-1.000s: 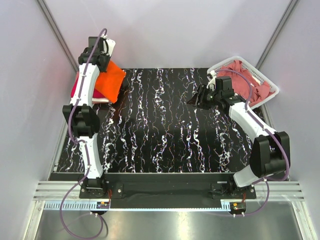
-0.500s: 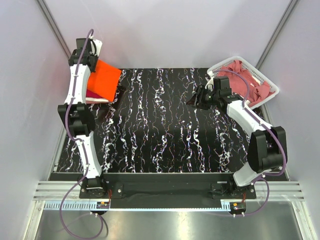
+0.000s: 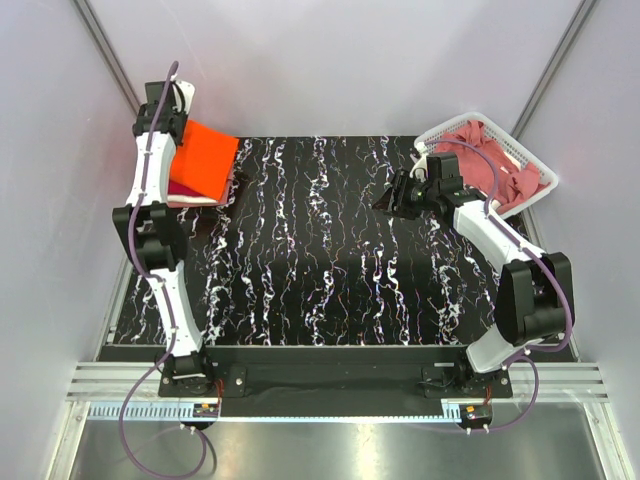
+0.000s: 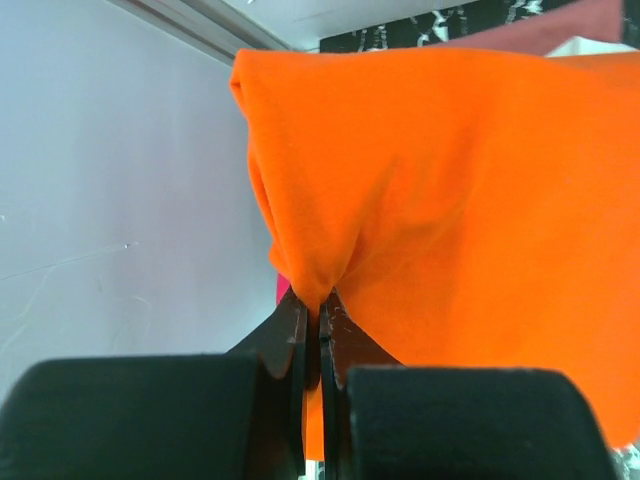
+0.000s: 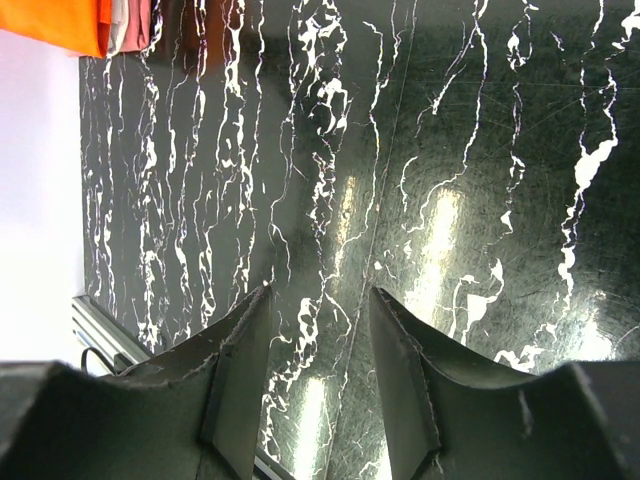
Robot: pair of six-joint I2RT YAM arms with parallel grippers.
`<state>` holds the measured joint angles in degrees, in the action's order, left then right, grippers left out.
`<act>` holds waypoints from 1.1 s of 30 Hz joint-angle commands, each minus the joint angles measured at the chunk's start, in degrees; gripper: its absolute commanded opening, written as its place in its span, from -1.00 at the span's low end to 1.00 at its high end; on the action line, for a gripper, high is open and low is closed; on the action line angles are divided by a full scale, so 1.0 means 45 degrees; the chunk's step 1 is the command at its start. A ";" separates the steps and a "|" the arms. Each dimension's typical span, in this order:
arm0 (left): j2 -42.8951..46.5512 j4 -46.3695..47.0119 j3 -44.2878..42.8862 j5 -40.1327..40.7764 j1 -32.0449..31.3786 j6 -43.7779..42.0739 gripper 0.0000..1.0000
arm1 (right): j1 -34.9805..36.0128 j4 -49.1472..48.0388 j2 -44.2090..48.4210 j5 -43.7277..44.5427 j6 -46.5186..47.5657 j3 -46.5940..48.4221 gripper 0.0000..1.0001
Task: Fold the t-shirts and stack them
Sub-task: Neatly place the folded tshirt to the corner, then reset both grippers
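the left gripper [image 4: 320, 305], jaws pressed together on a bunched fold of the orange t-shirt [image 4: 460, 190], holds the cloth at the far left corner of the black marbled table [image 3: 320, 270], close to the wall [image 3: 60, 150]. a second ago that arm lay across the shirt, and the cloth sat rumpled further to the right. since then arm and gripper have swung left towards the wall, and the orange t-shirt now lies flatter and squarer, drawn left with them. it rests on top of a crimson t-shirt [image 3: 180, 188], whose edge shows along its near side, with a strip of pale cloth [image 3: 200, 201] just below that edge. the right gripper [image 5: 320, 292] hangs over bare table right of centre, its jaws parted by a moderate gap with nothing between them. it sits almost where it was a second ago. just beyond it, at the far right corner, the white lattice basket [image 3: 535, 175] holds dusty rose t-shirts [image 3: 480, 145] in a loose heap, unchanged.
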<state>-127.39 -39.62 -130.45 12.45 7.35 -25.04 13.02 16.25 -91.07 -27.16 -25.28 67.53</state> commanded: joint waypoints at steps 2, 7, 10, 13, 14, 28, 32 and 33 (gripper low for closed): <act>-0.0673 0.1791 0.0026 0.1175 0.0436 -0.0023 -0.98 | 0.0057 -0.0427 -0.0153 -0.0391 0.0129 0.0404 0.02; -0.1358 0.2629 0.0393 0.1919 0.0514 0.0505 -0.23 | 0.0057 -0.0447 -0.0212 -0.0371 0.0168 0.0385 0.03; -0.1340 0.2846 0.0532 0.2915 0.0475 0.0895 0.28 | 0.0057 -0.0447 -0.0310 -0.0391 0.0187 0.0385 0.03; -0.0599 0.2847 0.1231 0.3171 0.0222 0.1383 0.43 | 0.0076 -0.0428 -0.0290 -0.0332 0.0226 0.0404 0.04; -0.0307 0.2846 0.1506 0.3268 0.0144 0.1597 0.49 | 0.0038 -0.0370 -0.0290 -0.0274 0.0207 0.0481 0.04; 0.6510 0.1987 0.7285 -0.4609 -0.4384 0.6168 0.98 | 0.0057 0.1466 0.1798 0.0292 -0.0398 0.0365 1.00; 0.8109 0.2123 0.8791 -0.7118 -0.5792 0.7416 0.98 | 0.0076 0.1915 0.3454 0.0877 -0.0535 -0.0161 0.99; 0.8404 0.2182 0.9104 -0.7624 -0.6278 0.7477 0.98 | 0.0057 0.1974 0.3750 0.1304 -0.0612 -0.0278 1.00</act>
<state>-93.08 -30.13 -93.62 -7.73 -18.44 3.09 13.02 23.27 -80.62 -25.39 -26.92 67.29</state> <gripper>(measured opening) 0.987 0.994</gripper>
